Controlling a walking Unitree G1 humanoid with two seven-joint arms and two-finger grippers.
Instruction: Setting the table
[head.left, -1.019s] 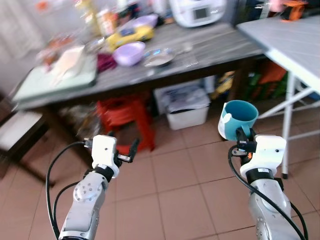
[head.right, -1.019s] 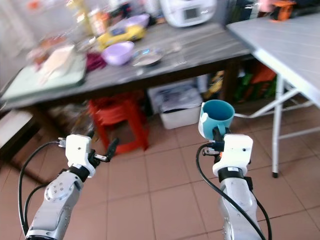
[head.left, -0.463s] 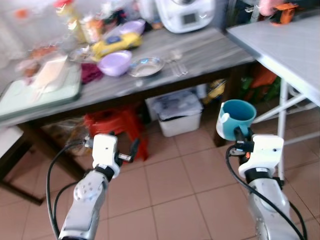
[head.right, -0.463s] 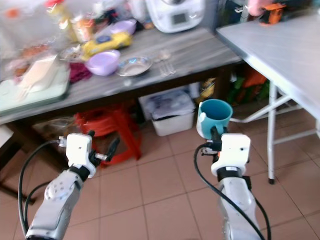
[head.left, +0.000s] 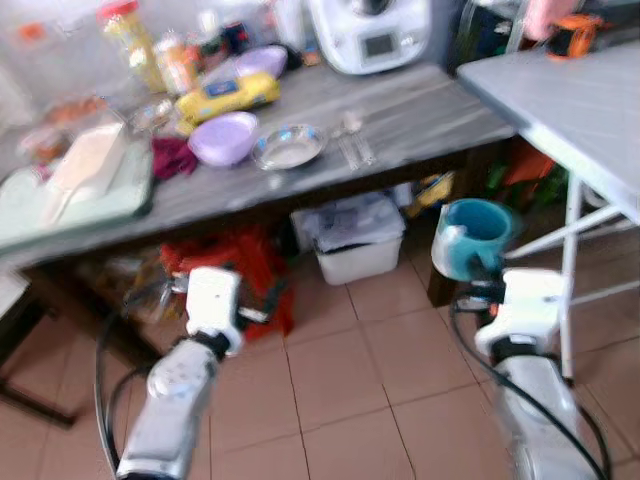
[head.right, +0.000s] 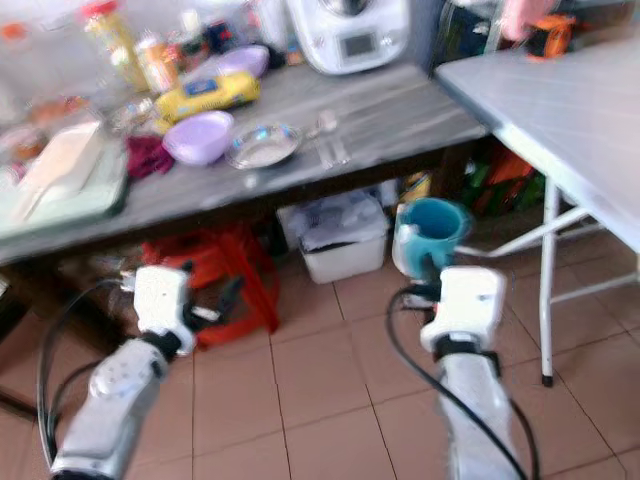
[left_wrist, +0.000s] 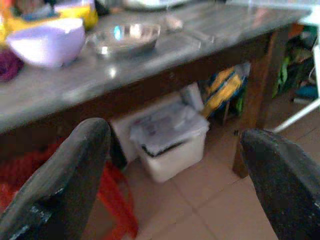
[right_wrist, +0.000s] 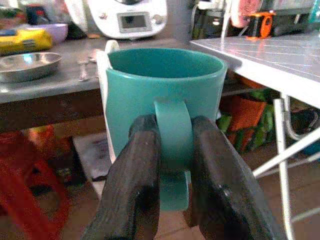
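Observation:
My right gripper (head.left: 482, 287) is shut on the handle of a teal mug (head.left: 473, 238), held upright in the air over the tiled floor. The right wrist view has both black fingers (right_wrist: 135, 175) clamped on the mug (right_wrist: 165, 95) handle. My left gripper (head.left: 262, 305) is open and holds nothing, low at the left; its fingers (left_wrist: 60, 185) stand wide apart in the left wrist view. Ahead is a grey wooden table (head.left: 420, 110) with a purple bowl (head.left: 224, 138), a steel dish (head.left: 288, 146) and cutlery (head.left: 352, 140). A light grey table (head.left: 570, 90) stands at the right.
On the wooden table also stand a white appliance (head.left: 368, 30), a yellow pack (head.left: 228, 94), jars (head.left: 130, 30) and a green tray (head.left: 60, 195). Beneath it sit a white bin (head.left: 358, 238) and a red stool (head.left: 235, 265). The grey table's white leg (head.left: 572, 260) is near my right arm.
The camera has moved: the whole scene has slid down and slightly left and the wooden table looks nearer. Both arms keep their pose, the mug still held.

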